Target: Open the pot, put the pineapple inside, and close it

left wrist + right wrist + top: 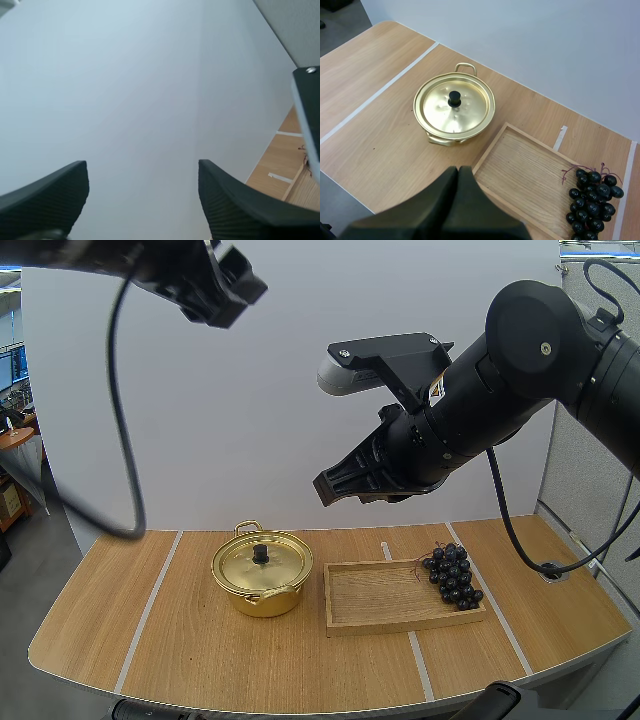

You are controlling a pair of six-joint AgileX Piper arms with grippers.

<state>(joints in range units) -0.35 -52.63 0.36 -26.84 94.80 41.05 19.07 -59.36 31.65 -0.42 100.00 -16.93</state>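
Pot: we are seeing the round golden metal pot (258,598) sitting upright on the light wooden table (120,610), just left of the tray and apart from it.
Lid: the golden lid (437,110) with its black knob (454,98) is lying flat on the pot, closing it.
Tray: the shallow rectangular wooden tray (380,600) is lying flat on the table, its floor showing bare wood.
Grapes: the bunch of dark purple grapes (453,575) is lying at the tray's right end, well apart from the pot. It seems to be resting partly over the rim, though we cannot tell for sure.
Left pincer: the left pincer (142,167) is hanging high above the table's left side. Its two black ribbed fingers are standing wide apart, with nothing between them.
Right pincer: the right pincer (335,485) is hovering in the air well above the pot and the tray. Its fingers are lying together as one dark wedge, gripping nothing.
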